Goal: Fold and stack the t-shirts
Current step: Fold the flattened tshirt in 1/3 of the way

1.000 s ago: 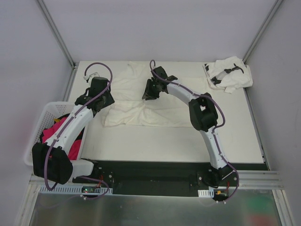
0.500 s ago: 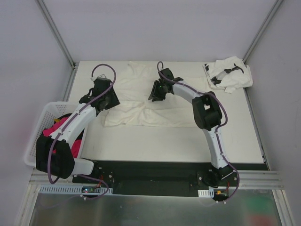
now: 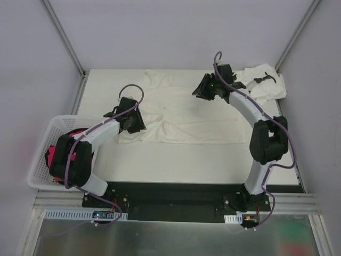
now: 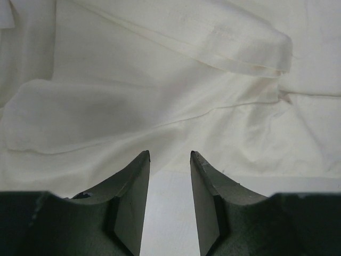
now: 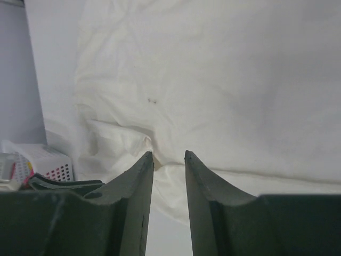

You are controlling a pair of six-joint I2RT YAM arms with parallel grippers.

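**Cream shirt spread out, both claws parted and empty**

From the top camera, I saw the cream t-shirt [image 3: 176,114] lying spread and wrinkled across the back half of the bench [image 3: 186,160]. The printed t-shirt [image 3: 264,85] sat bunched in the far right corner. The left claw [image 3: 133,121] was over the cream shirt's near left corner, and the right claw [image 3: 202,89] was over its far right part. A white basket [image 3: 40,141] holding pink cloth [image 3: 53,154] stood beside the bench's left edge.

On the left wrist camera, the left claw's jaws stood partly apart with nothing between them, pointing at the shirt's hem where it met bare bench.

On the right wrist camera, the right claw was likewise parted and empty above creased cream cloth. The basket showed at lower left.
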